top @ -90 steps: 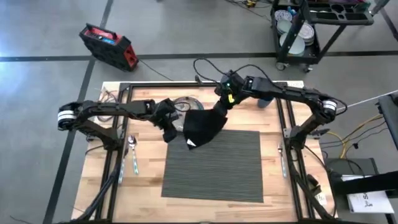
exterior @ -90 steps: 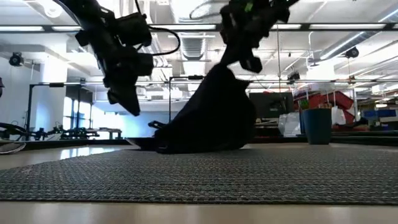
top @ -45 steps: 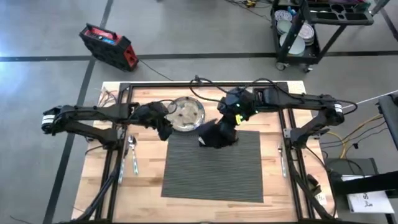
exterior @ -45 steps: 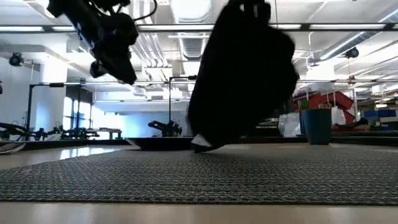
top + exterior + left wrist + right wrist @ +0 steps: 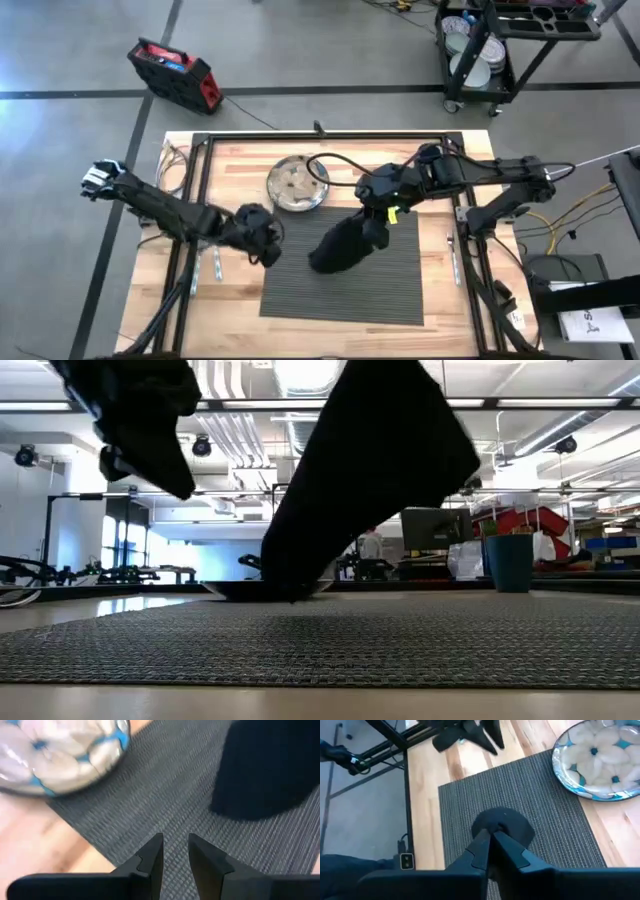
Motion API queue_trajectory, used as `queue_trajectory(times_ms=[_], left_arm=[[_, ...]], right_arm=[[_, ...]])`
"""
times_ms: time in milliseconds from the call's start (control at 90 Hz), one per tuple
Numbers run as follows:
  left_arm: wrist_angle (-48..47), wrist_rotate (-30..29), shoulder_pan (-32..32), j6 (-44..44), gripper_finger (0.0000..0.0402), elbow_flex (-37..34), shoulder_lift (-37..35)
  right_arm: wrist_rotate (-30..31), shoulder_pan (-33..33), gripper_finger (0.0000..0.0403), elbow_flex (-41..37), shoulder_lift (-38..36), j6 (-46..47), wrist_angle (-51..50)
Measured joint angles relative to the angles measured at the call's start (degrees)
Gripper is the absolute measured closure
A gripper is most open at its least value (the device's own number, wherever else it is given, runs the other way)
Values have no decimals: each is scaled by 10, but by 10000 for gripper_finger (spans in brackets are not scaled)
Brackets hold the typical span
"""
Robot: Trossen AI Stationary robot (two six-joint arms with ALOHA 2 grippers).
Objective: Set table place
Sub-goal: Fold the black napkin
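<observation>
Since half second ago, right gripper (image 5: 377,232), jaws clamped on black napkin (image 5: 340,248), carries it from placemat's 12 o'clock edge to mat centre; cloth hangs, tip brushing placemat (image 5: 390,290). Left gripper (image 5: 270,254) retreats to mat's 9 o'clock edge, jaws slightly apart, empty. Plate (image 5: 297,184) empty, on table (image 5: 230,310) at mat's 11 o'clock, not yet placed. Napkin likely next down.

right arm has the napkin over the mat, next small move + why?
Probably lower and let go. The right pincer is shut on the napkin, which hangs bunched with its low end touching the mat, while the plate still sits off the mat on the table. The left pincer hovers empty at the mat's left edge.
</observation>
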Motion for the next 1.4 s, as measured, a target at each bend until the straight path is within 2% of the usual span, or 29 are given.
queue_trajectory(times_ms=[144,300,456,567,678,822,889,1022,1256,1400], left_arm=[[4,-11,-36,-57,326,0,31],[3,-44,-65,-100,326,0,44],[0,-45,-73,-110,326,0,44],[-2,-45,-75,-118,326,0,41],[-2,-45,-75,-127,326,0,41],[-1,-45,-75,-130,326,0,41],[0,-45,-75,-130,326,0,41],[14,-46,-75,-122,326,0,41],[40,-53,-70,-40,326,0,41],[41,-72,-48,38,326,0,41]], right_arm=[[-13,9,403,0,0,9,30],[-39,28,403,-1,32,15,60],[-106,56,403,0,84,26,183],[-117,66,403,21,108,25,223],[-103,68,403,33,107,10,201],[-56,61,403,22,103,-23,75],[-38,57,403,-1,103,-36,39],[-36,50,403,-81,103,-33,43],[-50,47,403,-235,103,37,141],[-40,32,403,-310,103,121,211]])
